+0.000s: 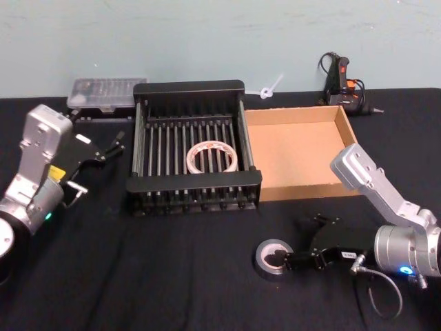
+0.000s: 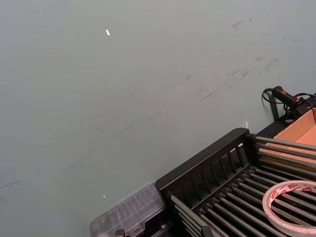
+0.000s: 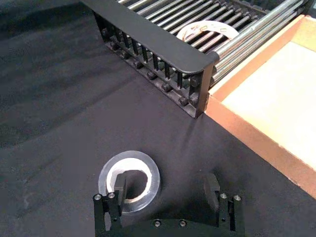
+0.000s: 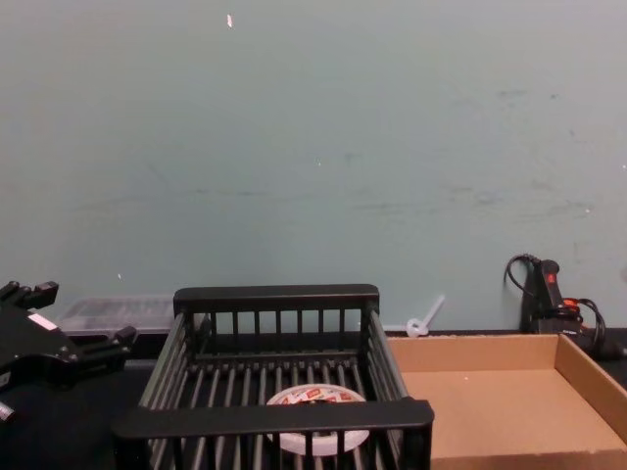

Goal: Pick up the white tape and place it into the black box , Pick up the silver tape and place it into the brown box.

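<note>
Head view has the black box (image 1: 193,147) as the anchor, sitting mid-table on the black cloth. White tape (image 1: 213,156) is lying flat on its slatted floor, toward the right and near side. Brown box (image 1: 302,151) is right up against the black box's right wall, nothing in it.

Silver tape (image 1: 274,258) is on the cloth in front of the black box, off its front right corner and well clear of it. Right gripper (image 1: 284,261) is down at that roll, and the right wrist view shows the fingers spread wide: one finger (image 3: 120,183) dips into the roll's pale centre hole, the other sits outside on the cloth, so it hasn't clamped on anything.

Left gripper (image 1: 113,147) hangs just off the black box's left wall, above the table, fingers wide apart and holding nothing.

Behind the black box's back left corner there's a clear plastic case (image 1: 107,92).
</note>
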You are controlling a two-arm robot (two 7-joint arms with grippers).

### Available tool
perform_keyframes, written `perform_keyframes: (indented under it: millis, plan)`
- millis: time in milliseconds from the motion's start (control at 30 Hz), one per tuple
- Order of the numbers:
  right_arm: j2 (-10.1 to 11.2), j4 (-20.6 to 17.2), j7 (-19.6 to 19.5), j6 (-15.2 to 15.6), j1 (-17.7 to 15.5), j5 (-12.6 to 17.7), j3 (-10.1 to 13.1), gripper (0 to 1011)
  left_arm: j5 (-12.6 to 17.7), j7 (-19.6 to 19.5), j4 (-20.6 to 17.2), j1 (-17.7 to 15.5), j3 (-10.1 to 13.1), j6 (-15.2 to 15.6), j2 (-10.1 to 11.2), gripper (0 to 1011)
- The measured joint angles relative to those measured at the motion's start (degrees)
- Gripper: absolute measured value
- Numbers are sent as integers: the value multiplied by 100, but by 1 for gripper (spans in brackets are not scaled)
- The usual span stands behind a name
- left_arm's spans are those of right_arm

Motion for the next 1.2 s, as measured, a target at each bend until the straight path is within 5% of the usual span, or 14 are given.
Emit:
perform_keyframes:
  millis: [1200]
  plan:
    - [-121,323,-15,-2,291,-97,-295,1002,0,0,0,0,0,0,0,1001]
